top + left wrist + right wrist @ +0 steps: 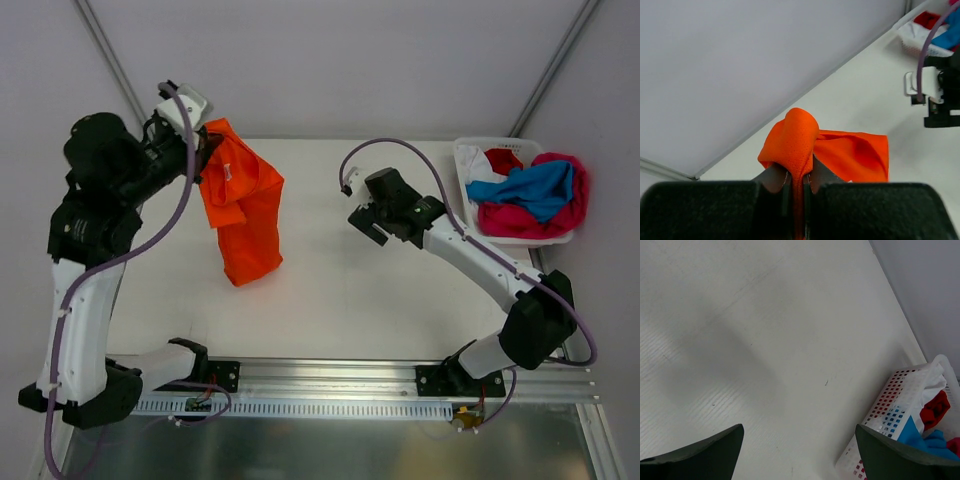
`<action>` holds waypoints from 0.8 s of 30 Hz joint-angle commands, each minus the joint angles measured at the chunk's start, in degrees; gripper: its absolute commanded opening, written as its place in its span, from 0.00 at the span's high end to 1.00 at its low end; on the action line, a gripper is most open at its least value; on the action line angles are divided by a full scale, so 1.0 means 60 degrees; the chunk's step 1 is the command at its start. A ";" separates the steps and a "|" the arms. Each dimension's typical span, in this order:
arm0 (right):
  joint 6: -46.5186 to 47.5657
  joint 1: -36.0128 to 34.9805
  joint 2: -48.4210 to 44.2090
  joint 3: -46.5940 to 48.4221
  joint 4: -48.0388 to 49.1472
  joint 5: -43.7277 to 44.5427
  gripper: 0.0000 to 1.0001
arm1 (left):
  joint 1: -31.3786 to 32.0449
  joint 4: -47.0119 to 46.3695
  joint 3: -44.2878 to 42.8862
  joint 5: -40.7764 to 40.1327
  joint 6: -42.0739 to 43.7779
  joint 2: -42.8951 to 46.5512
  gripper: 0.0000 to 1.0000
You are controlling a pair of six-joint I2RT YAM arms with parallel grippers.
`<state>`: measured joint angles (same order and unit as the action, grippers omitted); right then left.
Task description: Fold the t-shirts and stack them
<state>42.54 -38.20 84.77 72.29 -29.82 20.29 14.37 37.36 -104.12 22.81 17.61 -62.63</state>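
A vivid orange t-shirt (pixel 243 205) hangs bunched from my left gripper (pixel 205 145) at the table's back left, its lower end touching the table. In the left wrist view the gripper (pixel 797 175) is shut on a fold of the orange t-shirt (pixel 850 155). My right gripper (pixel 365 222) hovers over the middle-right of the table. Its jaws stand wide open with nothing between them, only bare table under them (pixel 799 435). More t-shirts lie piled in the basket: blue (pixel 540 185), magenta-pink (pixel 572 215), red (pixel 503 160) and white (pixel 475 168).
The white plastic basket (pixel 462 150) stands at the table's back right corner, close to my right gripper; its perforated wall (pixel 890 400) shows in the right wrist view. Grey walls close the back and sides. A metal rail (pixel 330 375) runs along the near edge.
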 commanded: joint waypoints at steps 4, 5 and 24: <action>0.0204 -0.0021 0.0242 0.0315 0.0707 0.0821 0.02 | 0.3339 -0.0326 0.0093 -0.4721 0.3035 -0.1542 1.00; 0.0233 0.0023 0.0154 0.0257 0.0911 0.1039 0.02 | 0.4696 -0.0179 0.0198 -0.5333 0.3245 -0.1819 1.00; 0.0131 0.2850 -0.4212 -0.1707 0.1968 -0.1259 0.09 | 0.6067 -0.2609 0.0242 -0.4871 0.4301 -0.2131 1.00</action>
<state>41.21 -21.08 57.87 63.46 -19.03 12.36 47.07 26.28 -103.28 -8.29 39.11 -80.47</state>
